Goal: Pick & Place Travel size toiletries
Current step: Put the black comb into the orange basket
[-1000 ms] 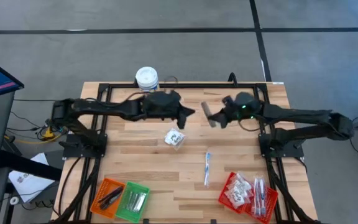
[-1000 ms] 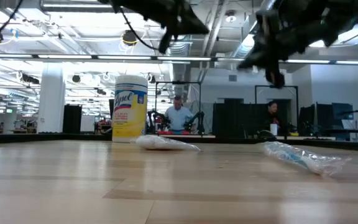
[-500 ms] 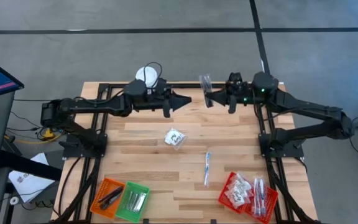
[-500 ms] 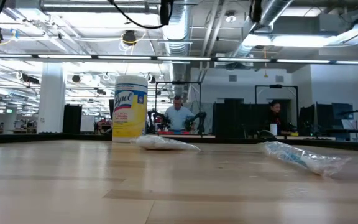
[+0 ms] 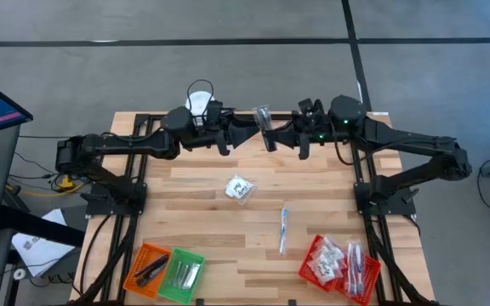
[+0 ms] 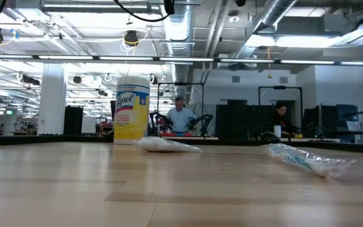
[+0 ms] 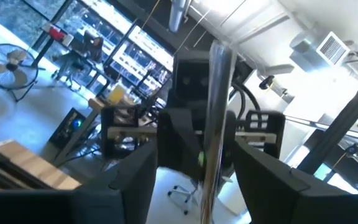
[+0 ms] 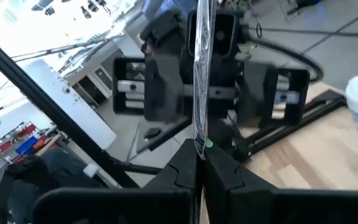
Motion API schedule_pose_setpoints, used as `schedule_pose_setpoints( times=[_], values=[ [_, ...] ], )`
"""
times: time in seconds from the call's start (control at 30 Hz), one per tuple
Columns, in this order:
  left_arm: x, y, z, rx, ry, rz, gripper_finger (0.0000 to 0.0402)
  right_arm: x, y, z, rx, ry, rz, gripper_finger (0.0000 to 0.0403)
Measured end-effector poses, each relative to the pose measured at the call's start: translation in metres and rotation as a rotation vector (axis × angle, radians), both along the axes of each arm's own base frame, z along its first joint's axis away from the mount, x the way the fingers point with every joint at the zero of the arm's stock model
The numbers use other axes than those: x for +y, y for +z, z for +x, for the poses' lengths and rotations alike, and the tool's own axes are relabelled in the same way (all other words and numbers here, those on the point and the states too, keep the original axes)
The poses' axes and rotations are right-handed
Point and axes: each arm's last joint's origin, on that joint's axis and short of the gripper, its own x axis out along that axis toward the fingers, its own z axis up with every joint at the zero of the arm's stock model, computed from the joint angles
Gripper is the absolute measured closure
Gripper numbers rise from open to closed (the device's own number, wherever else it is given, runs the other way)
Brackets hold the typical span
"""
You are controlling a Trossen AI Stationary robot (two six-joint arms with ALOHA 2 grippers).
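So both arms are stretched toward each other up high over the far edge of the table (image 5: 330,183), top centre of the overhead shot. The right gripper (image 5: 277,136) has its fingers pinched tight on a slim clear-wrapped stick (image 5: 264,129), holding it out toward the other arm. The left gripper (image 5: 247,133) faces it nose to nose with fingers spread apart on either side of the stick; can't tell if they're touching it. From the left wrist you see the stick (image 7: 215,118) standing between the two dark fingers (image 7: 132,180).

Down on the wood, a white sachet (image 5: 239,188) sits mid-frame, and a wrapped toothbrush (image 5: 283,228) lies just below and right of it. Lower left corner has an orange basket (image 5: 145,266) and a green basket (image 5: 182,275) side by side. Lower right, two red baskets (image 5: 340,264) full of sachets and sticks. A white-lidded wipes canister (image 5: 197,102) is at the top edge, partly under the left arm. In the low view, two people are in the background.
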Motion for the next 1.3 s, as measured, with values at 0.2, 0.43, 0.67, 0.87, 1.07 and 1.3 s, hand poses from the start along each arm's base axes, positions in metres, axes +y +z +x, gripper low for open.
schedule_pose_setpoints(
  times=[0.2,0.43,0.67,0.87,1.07,1.3],
  values=[
    [0.000,0.001,0.000,-0.009,0.004,0.002,0.0198,0.000,-0.002,0.001,0.023,0.002,0.014,0.0401],
    [0.000,0.001,0.000,-0.014,-0.001,0.005,0.0221,-0.004,-0.005,0.000,0.048,-0.013,0.022,0.0401],
    [0.001,0.002,-0.001,-0.017,0.020,0.002,0.0240,-0.006,-0.014,0.012,0.078,-0.015,0.060,0.0401],
    [0.000,0.002,0.000,-0.017,0.015,0.003,0.0255,-0.006,-0.013,0.013,0.064,-0.022,0.058,0.0400],
    [-0.001,0.002,0.000,-0.017,0.010,0.003,0.0268,-0.006,-0.009,0.009,0.043,-0.034,0.043,0.0399],
    [-0.001,0.002,0.000,-0.015,0.009,0.002,0.0309,-0.006,-0.010,0.010,0.048,-0.036,0.043,0.0398]
  ],
)
